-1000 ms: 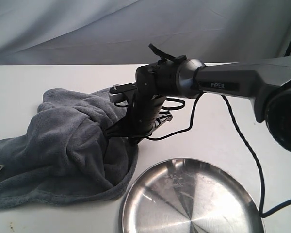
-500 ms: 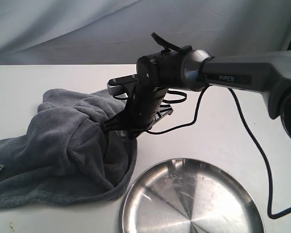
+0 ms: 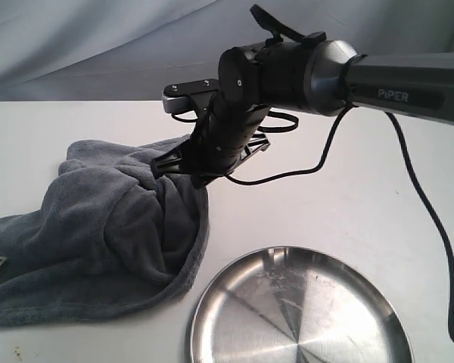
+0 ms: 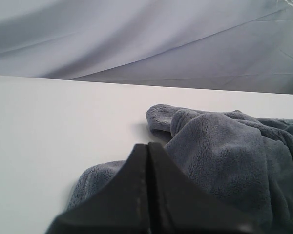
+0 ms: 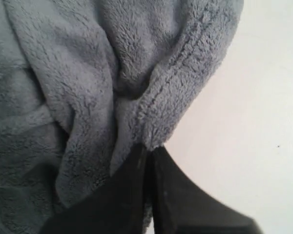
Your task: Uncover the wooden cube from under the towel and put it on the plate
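White table [image 3: 363, 204], grey drape [image 3: 98, 45] behind. We see the right gripper [image 3: 165, 163] clamped on the towel [image 3: 98, 227] hem, centre-left; left gripper [image 4: 147, 151] closed, empty. Cube hidden, uncovering unfinished; plate [image 3: 295, 318] lower right bare.

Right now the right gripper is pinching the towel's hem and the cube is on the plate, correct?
No. The exterior view shows the plate bare; no cube is visible anywhere. The right gripper is indeed pinching the towel's hem.
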{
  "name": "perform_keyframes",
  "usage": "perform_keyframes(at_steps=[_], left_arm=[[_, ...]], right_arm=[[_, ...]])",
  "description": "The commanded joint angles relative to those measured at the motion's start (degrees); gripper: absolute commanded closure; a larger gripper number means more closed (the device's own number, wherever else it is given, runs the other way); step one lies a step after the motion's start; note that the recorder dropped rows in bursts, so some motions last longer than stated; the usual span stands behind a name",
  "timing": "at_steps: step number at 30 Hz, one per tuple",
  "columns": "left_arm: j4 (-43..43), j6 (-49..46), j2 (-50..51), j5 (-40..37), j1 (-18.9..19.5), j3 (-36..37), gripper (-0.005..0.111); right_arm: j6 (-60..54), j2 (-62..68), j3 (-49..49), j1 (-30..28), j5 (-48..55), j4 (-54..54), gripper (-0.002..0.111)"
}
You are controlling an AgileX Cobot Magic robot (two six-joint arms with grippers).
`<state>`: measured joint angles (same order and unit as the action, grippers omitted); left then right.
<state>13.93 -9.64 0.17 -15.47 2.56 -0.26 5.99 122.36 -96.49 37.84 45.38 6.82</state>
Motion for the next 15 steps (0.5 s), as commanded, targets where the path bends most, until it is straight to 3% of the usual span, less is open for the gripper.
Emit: perform_keyframes(at_steps=[1,15], left_arm=[[0.26,0.59,-0.17,0.54,-0.45,0.26,0.107],[0.26,0.59,-0.17,0.54,-0.45,0.26,0.107]], right_arm=[[-1.73,-2.71,0.01,0.82,-1.43,0.76,0.108],[-4.63,-8.59,0.01,3.32,-7.31,5.1,0.108]])
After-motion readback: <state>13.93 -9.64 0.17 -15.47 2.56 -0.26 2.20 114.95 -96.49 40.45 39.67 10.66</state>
